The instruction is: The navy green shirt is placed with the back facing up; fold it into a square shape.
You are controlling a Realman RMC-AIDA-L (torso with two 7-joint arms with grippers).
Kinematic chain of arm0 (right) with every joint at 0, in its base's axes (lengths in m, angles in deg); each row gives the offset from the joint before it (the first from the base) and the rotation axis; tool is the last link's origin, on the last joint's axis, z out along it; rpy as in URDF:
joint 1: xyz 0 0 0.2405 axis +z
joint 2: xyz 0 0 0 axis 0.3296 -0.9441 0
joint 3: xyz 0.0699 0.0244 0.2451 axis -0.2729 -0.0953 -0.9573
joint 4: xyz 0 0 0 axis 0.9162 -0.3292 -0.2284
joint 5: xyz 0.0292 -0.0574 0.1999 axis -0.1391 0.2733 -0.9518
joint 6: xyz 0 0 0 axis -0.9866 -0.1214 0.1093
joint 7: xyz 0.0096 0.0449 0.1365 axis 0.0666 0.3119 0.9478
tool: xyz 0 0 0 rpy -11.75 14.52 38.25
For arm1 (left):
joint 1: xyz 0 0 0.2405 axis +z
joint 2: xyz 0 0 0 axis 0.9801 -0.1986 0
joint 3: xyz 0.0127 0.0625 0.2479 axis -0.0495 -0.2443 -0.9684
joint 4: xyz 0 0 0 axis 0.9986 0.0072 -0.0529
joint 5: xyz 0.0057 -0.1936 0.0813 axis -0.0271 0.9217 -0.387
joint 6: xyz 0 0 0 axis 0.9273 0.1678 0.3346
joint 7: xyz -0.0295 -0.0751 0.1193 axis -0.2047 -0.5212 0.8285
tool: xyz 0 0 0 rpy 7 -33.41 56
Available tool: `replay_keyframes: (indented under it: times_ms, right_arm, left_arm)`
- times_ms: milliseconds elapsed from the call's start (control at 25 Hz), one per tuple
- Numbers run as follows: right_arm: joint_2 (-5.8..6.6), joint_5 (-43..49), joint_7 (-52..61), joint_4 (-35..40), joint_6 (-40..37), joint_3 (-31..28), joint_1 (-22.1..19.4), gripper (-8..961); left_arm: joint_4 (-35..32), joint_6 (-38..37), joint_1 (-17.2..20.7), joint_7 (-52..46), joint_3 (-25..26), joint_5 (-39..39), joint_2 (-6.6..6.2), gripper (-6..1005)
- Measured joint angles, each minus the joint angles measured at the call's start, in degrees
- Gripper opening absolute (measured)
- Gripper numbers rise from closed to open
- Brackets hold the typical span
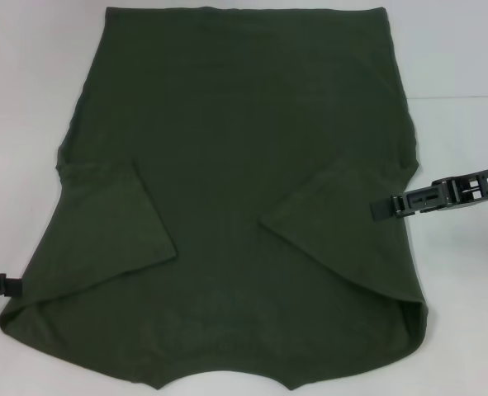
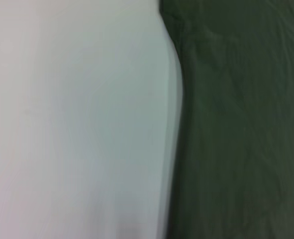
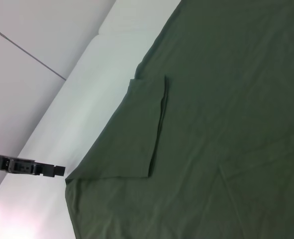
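Two black tools are in sight, one per arm. Right tool is raised over the shirt's right side, its tip above the cloth near the folded-in right sleeve; whether its fingers are parted or pinched I cannot tell. Left tool shows only as a black tip at the tabletop's left edge, just beside the shirt's left side near the front corner; the right wrist view shows it next to the cloth's corner, and its fingers are parted.

One shirt is on the tabletop, a plain dark olive-green short-sleeved one, spread flat and covering most of the middle, from the far edge to the near edge. Both sleeves, two in all, are folded inward onto the body, forming angled flaps left and right. The neckline curve sits at the near edge.

The tabletop is plain white and smooth, with a thin seam line running across it towards the right side. A small white label with dark characters sits on the right arm, too small to read.
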Motion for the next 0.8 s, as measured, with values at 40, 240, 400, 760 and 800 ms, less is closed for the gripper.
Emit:
replay_keyframes:
  times_ms: [40, 240, 400, 760, 800]
  right_arm:
    - [-0.01, 0.00, 0.03, 0.00, 0.00, 0.00, 0.01, 905]
    - [0.00, 0.00, 0.25, 0.00, -0.01, 0.00, 0.06, 902]
    - [0.01, 0.02, 0.33, 0.00, -0.01, 0.00, 0.13, 899]
    - [0.01, 0.08, 0.43, 0.00, -0.01, 0.00, 0.14, 893]
    - [0.01, 0.09, 0.43, 0.00, -0.01, 0.00, 0.13, 893]
  left_arm:
    - [0.04, 0.19, -0.02, 0.10, -0.04, -0.02, 0.06, 861]
    - [0.80, 1.31, -0.01, 0.60, -0.10, -0.06, 0.24, 861]
    - [0.84, 1.40, -0.10, 1.12, -0.61, -0.09, 0.58, 862]
    - [0.84, 2.17, -0.18, 1.46, -1.77, -0.08, 1.22, 862]
    - [0.84, 2.17, -0.23, 1.48, -1.95, -0.07, 1.29, 862]
